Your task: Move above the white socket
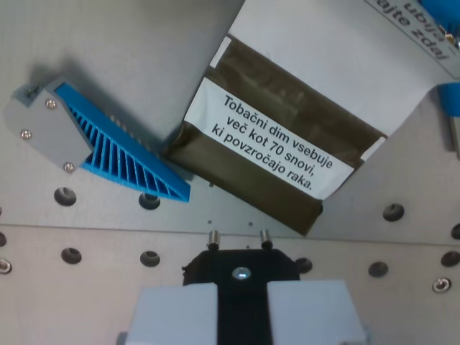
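Jaws: two pale pads of the gripper (pixel 242 291) sit at the bottom edge of the wrist view, and the gap between them is filled by a black plug (pixel 241 267), so I'd say they're clamped on it.
Plug: small black body with a screw on top and two metal pins (pixel 213 237) poking out ahead of it, up-frame.
Table: grey perforated table (pixel 108 237) right under the plug, with holes in rows.
Just ahead: a cigarette pack (pixel 269 144) lies tilted, its white warning label facing up and its near corner close to the pins.
Wrist view's left: a blue finned finger (pixel 129 154) on a grey mount (pixel 43 126), lying flat with its tip near the pack.
Wrist view's right: a bit of another blue part (pixel 451 100) at the edge.
White socket: honestly can't spot it. The only white here is the pack's label and top, so it's probably out of frame.
Handling guess: a socket like that should be light, hard plastic, rigid and a bit slick. There's no need to grab it though, just hover over it.
Careful with: those thin pins look like the bendable bit, so stay high over the pack.
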Tool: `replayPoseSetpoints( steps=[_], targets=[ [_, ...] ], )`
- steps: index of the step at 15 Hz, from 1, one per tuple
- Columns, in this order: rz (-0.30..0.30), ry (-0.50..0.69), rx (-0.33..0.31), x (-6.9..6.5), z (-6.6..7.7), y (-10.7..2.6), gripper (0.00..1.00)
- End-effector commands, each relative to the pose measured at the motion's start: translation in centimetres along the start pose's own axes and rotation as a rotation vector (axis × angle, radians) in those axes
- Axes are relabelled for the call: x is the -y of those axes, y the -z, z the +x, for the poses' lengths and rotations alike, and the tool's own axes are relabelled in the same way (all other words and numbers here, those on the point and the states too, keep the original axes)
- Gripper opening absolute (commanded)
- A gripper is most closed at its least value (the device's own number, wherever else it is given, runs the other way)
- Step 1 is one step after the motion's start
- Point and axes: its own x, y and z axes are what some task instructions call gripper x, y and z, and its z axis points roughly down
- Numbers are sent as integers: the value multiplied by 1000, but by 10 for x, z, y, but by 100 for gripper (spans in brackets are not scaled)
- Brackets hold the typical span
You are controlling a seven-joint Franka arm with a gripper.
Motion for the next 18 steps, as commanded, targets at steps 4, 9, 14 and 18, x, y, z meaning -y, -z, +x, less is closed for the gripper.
replayPoseSetpoints(
  steps=[4, 9, 14, 18],
  targets=[
    [44, 112, 22, 8, 26, -23, 0],
    [58, 150, 7, 14, 40, -44, 0],
    [69, 181, 4, 22, 57, -67, 0],
    [73, 205, 3, 27, 70, -85, 0]
  ],
)
